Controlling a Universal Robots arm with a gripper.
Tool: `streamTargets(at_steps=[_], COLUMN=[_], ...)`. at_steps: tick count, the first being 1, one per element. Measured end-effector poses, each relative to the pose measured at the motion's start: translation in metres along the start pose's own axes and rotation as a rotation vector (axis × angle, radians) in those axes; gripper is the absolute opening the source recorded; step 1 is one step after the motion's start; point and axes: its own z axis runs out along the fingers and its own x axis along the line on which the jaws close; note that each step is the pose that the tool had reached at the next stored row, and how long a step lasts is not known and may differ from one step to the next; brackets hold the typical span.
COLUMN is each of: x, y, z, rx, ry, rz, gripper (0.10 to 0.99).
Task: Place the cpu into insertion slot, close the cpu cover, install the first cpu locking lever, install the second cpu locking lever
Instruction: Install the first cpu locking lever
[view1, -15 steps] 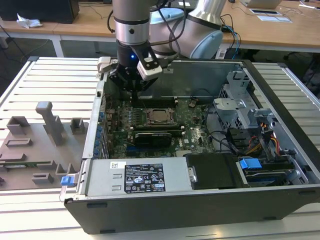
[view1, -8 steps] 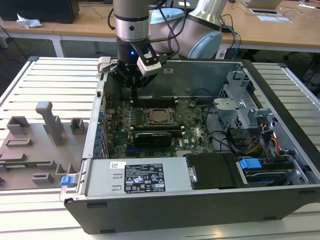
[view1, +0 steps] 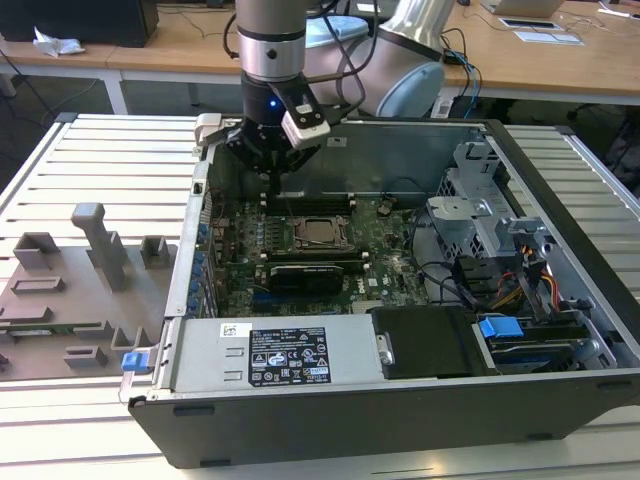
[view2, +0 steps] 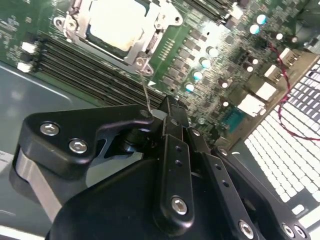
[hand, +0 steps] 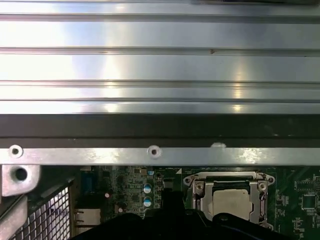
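Silvery cpu (view2: 117, 22) lies seated under the lowered cpu cover (view2: 156, 31); the gripper (view2: 167, 107), closed, pinches the thin locking lever (view2: 146, 92), probably to latch it.

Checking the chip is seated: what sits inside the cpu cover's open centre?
The cpu shows its pale metal top through the open centre of the cpu cover. Whatever lies under the cpu is covered and cannot be seen.

Open PC case (view1: 400, 420) on slatted table (view1: 110, 150), PSU (view1: 280, 355) inside; grey jig plate (view1: 60, 300) beside
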Motion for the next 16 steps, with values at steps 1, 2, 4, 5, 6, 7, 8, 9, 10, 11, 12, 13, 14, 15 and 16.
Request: streamTargets(at_steps=[1,2,4,5,6,7,8,9,10,11,12,13,14,15,16], x=[-0.0021,-0.0046,-0.0102,-0.0130,-0.0191,-0.0219,-0.0239,-0.0264,-0.0278,-0.0279,-0.0279,-0.0279,-0.0279,-0.0279,-0.0280], y=[0.0001,0.0002,0.0004,0.0005,0.0007,0.0008,0.0008,0.0009,0.0009,0.0010,0.0010,0.0011,0.0011,0.0012,0.0012], z=[0.0001,0.0001,0.0003,0.0003,0.0005,0.0005,0.0006,0.0010,0.0026,0.0038,0.0048,0.0059,0.0076,0.0088,0.0105], rx=[0.000,0.000,0.000,0.000,0.000,0.000,0.000,0.000,0.000,0.000,0.000,0.000,0.000,0.000,0.000], ry=[0.0000,0.0001,0.0001,0.0002,0.0006,0.0009,0.0011,0.0016,0.0022,0.0023,0.0024,0.0023,0.0023,0.0023,0.0024], rz=[0.000,0.000,0.000,0.000,0.000,0.000,0.000,0.000,0.000,0.000,0.000,0.000,0.000,0.000,0.000], gripper=[0.106,0.106,0.106,0.106,0.106,0.106,0.106,0.106,0.106,0.106,0.106,0.106,0.106,0.106,0.106])
